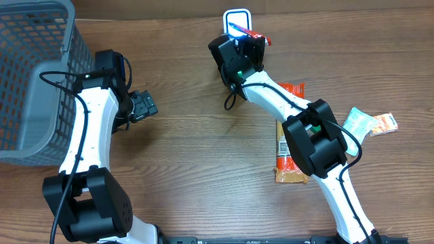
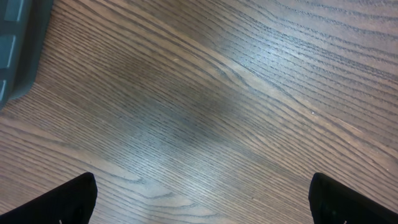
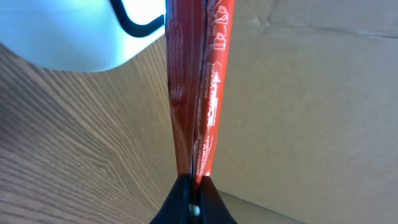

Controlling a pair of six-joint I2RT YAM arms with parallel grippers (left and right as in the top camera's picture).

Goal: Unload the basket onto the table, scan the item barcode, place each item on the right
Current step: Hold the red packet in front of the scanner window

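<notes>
1. Left arm [image 1: 85, 135]: reaches forward on its own side. Left gripper [image 1: 144, 105] turned inward, jaws spread wide, nothing between them.
2. Right arm [image 1: 271, 95]: stretched toward far edge. Right gripper [image 1: 243, 42] with 2 fingers pinched tight on red packet [image 3: 199, 93].

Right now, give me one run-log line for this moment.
right hand: shut on red packet, at white scanner | left hand: open, empty, over table | orange packet: lying on table
</notes>
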